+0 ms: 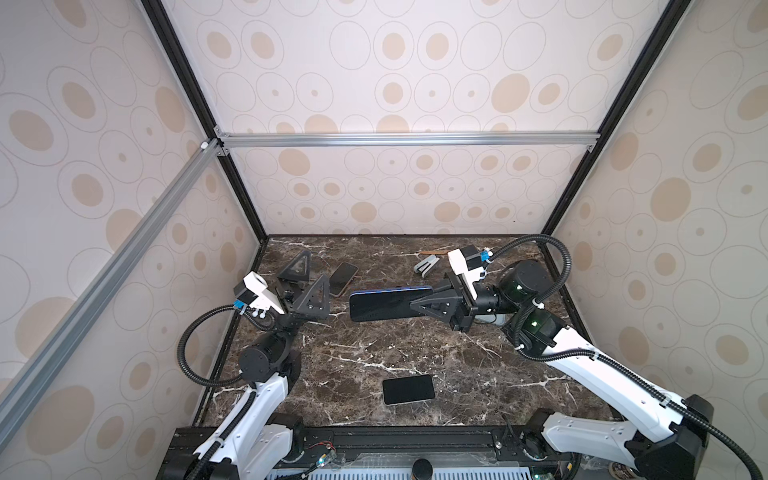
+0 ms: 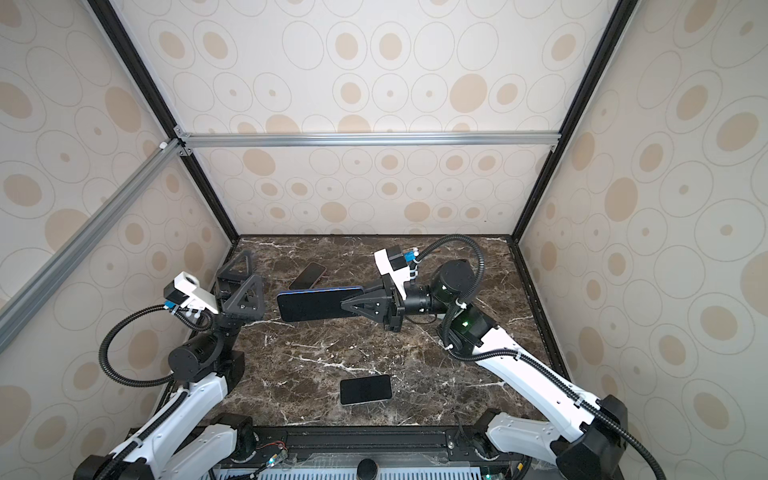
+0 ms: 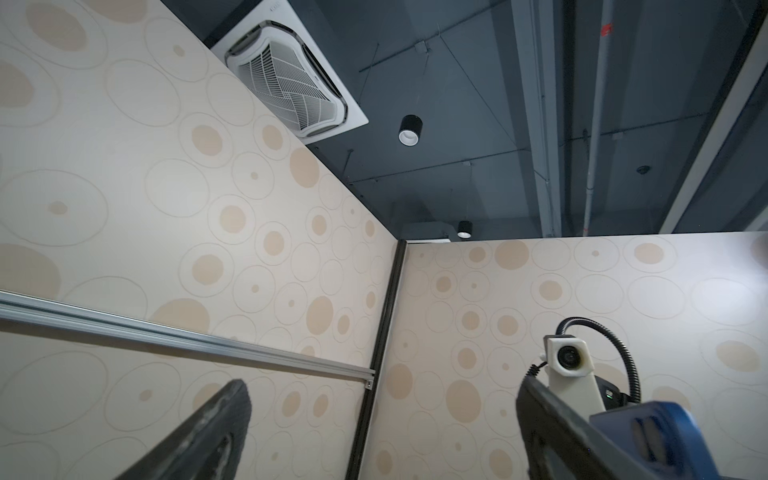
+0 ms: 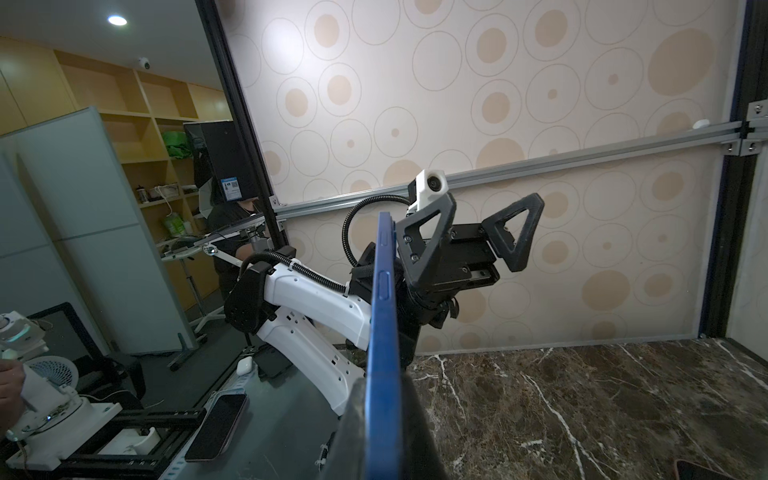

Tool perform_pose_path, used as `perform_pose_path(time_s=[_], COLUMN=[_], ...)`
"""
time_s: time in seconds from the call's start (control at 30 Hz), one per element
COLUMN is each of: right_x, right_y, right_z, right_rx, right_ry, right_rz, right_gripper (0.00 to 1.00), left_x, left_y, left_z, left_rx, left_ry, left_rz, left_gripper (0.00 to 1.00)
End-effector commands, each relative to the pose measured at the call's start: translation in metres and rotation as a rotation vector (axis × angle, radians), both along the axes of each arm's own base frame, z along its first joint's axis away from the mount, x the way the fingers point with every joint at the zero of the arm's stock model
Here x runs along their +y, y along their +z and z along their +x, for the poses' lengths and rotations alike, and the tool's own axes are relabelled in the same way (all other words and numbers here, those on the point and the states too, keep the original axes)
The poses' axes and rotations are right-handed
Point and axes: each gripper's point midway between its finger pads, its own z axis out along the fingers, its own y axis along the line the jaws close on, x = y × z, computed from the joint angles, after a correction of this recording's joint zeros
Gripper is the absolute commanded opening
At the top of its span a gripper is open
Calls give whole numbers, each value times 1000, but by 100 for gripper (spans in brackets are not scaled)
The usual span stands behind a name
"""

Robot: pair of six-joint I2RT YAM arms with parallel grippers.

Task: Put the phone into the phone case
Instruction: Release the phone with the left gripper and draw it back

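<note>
My right gripper [image 1: 419, 301] [image 2: 351, 305] [image 4: 384, 399] is shut on one end of a blue phone case [image 1: 388, 305] [image 2: 311, 305] [image 4: 384, 291], held edge-up above the table's middle. The case's broad face is dark, and I cannot tell whether a phone sits in it. Its blue corner with a camera cut-out [image 3: 648, 436] shows in the left wrist view. My left gripper [image 1: 309, 282] [image 2: 245, 280] [image 3: 382, 384] stands open and empty, pointing upward, just left of the case's free end. A black-faced phone [image 1: 408, 389] [image 2: 365, 389] with a pale rim lies flat near the front edge.
A second phone [image 1: 343, 278] [image 2: 307, 275] with a pinkish rim lies at the back, behind the case. A small grey stand [image 1: 426, 264] and a thin wooden stick [image 1: 432, 252] lie at the back right. Patterned walls enclose the marble table [image 1: 374, 353] on three sides.
</note>
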Motion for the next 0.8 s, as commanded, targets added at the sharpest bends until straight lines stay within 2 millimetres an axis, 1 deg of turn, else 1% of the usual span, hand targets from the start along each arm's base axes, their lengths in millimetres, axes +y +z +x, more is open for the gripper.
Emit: perform_pose_path(time_s=[0.0, 0.13, 0.23, 0.3, 0.4, 0.47, 0.53, 0.57, 0.67, 0.7, 0.73, 0.77], right_x=[-6, -6, -7, -7, -10, -12, -14, -14, -16, -17, -17, -17], right_y=[24, 20, 19, 19, 19, 18, 19, 19, 19, 19, 19, 19], right_z=[-7, -3, -3, -4, -7, -7, -9, -10, -12, -12, -12, -13], right_rx=[-69, -76, -87, -98, -115, -121, -128, -128, -133, -133, -133, -132], right_ry=[8, -27, -31, -36, -49, -58, -61, -63, -66, -66, -66, -67], right_rz=[44, 32, 25, 12, 2, -2, -4, -5, -3, -4, -3, -2], right_gripper=[0, 0, 0, 0, 0, 0, 0, 0, 0, 0, 0, 0], left_x=[10, 2, -8, -15, -35, -54, -71, -80, -100, -105, -108, -110], left_y=[-8, -26, -50, -72, -105, -124, -139, -150, -176, -192, -198, -211], left_z=[38, 78, 108, 130, 159, 171, 179, 184, 195, 197, 201, 205], left_rx=[127, 277, 392, 491, 632, 696, 743, 779, 850, 893, 913, 947], left_ry=[170, 198, 170, 153, 132, 119, 123, 126, 156, 168, 186, 203], left_rz=[59, 159, 200, 227, 308, 386, 460, 503, 618, 670, 695, 725], left_gripper=[99, 97, 93, 89, 85, 83, 83, 83, 83, 83, 83, 83])
